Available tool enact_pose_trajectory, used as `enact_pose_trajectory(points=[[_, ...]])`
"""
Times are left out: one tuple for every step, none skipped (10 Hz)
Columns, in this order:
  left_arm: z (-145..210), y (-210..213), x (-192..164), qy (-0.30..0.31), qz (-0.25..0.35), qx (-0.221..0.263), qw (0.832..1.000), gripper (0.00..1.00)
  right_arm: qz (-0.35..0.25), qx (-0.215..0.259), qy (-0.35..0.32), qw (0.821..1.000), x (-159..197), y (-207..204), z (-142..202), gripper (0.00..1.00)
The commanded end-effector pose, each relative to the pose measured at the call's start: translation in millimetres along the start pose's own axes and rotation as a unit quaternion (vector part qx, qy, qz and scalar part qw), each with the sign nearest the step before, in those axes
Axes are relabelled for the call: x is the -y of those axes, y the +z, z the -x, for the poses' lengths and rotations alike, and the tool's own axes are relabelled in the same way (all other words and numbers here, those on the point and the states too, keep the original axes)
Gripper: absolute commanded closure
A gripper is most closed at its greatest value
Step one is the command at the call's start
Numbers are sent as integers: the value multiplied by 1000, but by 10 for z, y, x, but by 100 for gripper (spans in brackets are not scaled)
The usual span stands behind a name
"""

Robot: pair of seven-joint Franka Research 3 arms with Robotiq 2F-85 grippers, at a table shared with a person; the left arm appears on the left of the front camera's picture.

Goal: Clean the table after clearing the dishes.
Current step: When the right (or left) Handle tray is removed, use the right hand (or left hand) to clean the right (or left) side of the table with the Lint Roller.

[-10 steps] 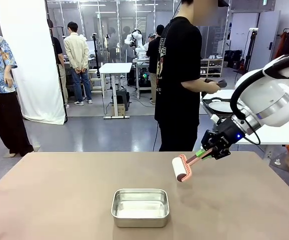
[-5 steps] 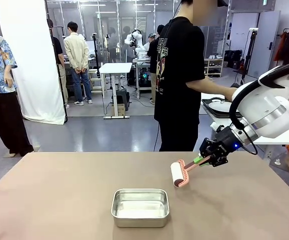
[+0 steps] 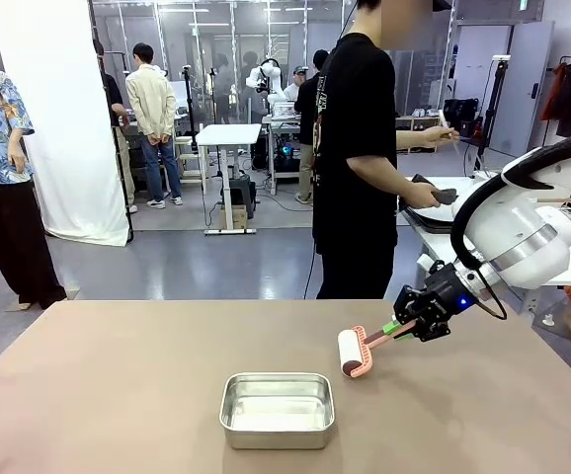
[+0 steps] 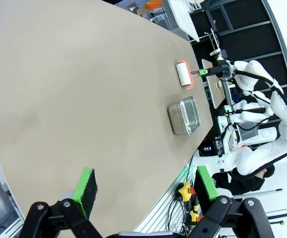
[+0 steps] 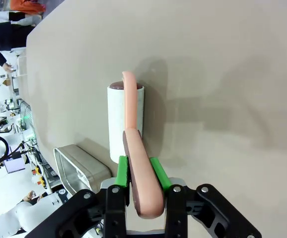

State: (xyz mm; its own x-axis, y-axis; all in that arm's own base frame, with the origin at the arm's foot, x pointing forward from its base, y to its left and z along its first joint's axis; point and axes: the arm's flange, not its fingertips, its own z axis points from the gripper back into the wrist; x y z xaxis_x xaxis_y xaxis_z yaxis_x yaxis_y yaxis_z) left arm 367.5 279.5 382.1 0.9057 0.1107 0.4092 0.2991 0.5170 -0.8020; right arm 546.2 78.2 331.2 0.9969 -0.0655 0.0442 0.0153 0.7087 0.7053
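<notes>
While you look across from the robot's side, the nearest thing on the tan bench (image 3: 118,395) is a small steel pan (image 3: 277,409), sitting near the front edge at the middle. Just beyond it to the right, your right gripper (image 3: 396,329) has its fingers clamped on the pink handle of a lint roller (image 3: 354,354), whose white roll rests on the bench top. Past the far edge a person in a black shirt (image 3: 355,148) stands turned toward a white side table (image 3: 562,265), holding a dark tray handle. Farther back, more people stand among white desks.

Your right wrist view shows what the front cannot: the green pads (image 5: 123,171) pinching the handle on both sides. Your left wrist view shows the left gripper (image 4: 142,187) with fingers spread wide, holding nothing, above the bench edge.
</notes>
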Motion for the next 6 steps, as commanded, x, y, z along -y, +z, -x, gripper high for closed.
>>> enact_pose_trajectory(points=[[28, 16, 10, -2, 1, 4, 1000, 0, 43, 17, 3, 999, 136, -62, 109, 78], [28, 16, 10, -2, 1, 4, 1000, 0, 47, 25, 2, 999, 181, 19, 135, 78], [28, 16, 10, -2, 1, 4, 1000, 0, 53, 29, -1, 998, 230, 112, 160, 78], [28, 16, 10, -2, 1, 4, 1000, 0, 67, 38, -4, 997, 306, 200, 175, 78], [28, 16, 10, -2, 1, 4, 1000, 0, 74, 44, -11, 996, 390, 274, 181, 78], [28, 16, 10, -2, 1, 4, 1000, 0, 80, 55, -19, 995, 470, 372, 191, 78]])
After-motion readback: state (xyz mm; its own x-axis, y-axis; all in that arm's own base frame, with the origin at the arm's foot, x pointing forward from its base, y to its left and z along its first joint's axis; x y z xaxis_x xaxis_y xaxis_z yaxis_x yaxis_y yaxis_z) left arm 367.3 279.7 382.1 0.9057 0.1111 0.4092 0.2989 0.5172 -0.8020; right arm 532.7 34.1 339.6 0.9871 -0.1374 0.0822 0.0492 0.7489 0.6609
